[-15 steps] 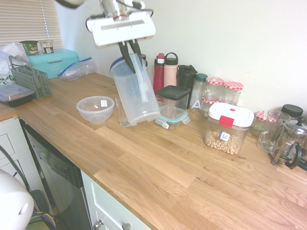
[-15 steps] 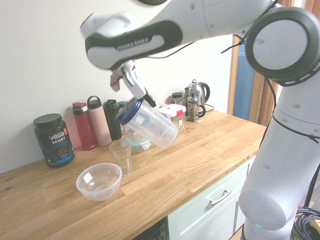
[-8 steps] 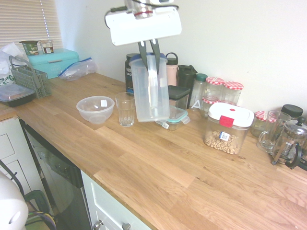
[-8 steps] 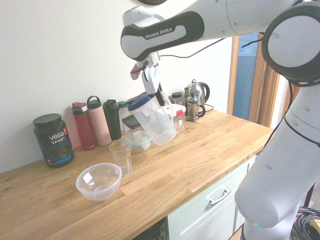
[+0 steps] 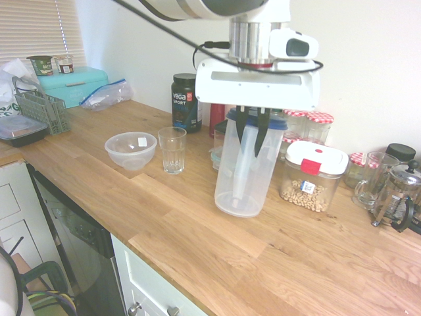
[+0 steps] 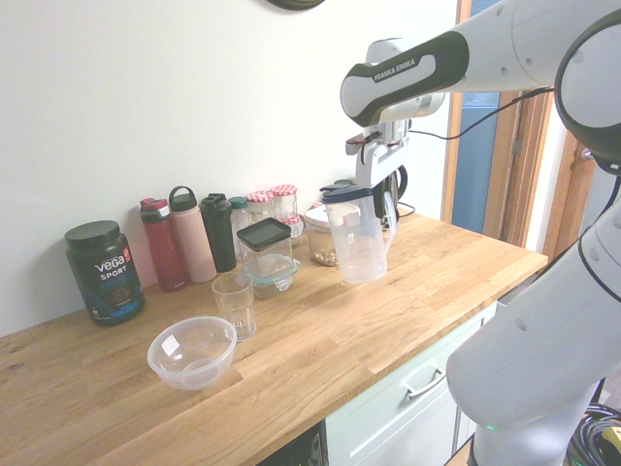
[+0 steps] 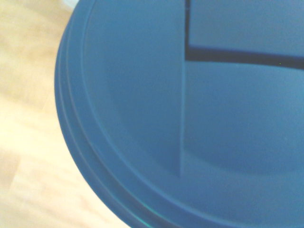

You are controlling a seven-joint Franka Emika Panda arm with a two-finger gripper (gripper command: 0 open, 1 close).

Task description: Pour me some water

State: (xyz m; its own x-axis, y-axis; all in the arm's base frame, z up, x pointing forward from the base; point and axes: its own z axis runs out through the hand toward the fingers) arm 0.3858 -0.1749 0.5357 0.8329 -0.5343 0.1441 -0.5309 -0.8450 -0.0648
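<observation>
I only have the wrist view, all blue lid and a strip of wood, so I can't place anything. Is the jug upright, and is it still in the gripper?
Observer: Upright. The gripper is shut on the pitcher by its handle, pointing straight down.
Operator: Is it on the counter?
Observer: Its base looks at or just above the worktop; I can't tell contact.
Operator: Where's the glass?
Observer: The glass stands well apart from the pitcher, next to the clear bowl.
Operator: Any water in the pitcher?
Observer: None that I can make out through its clear wall.
</observation>
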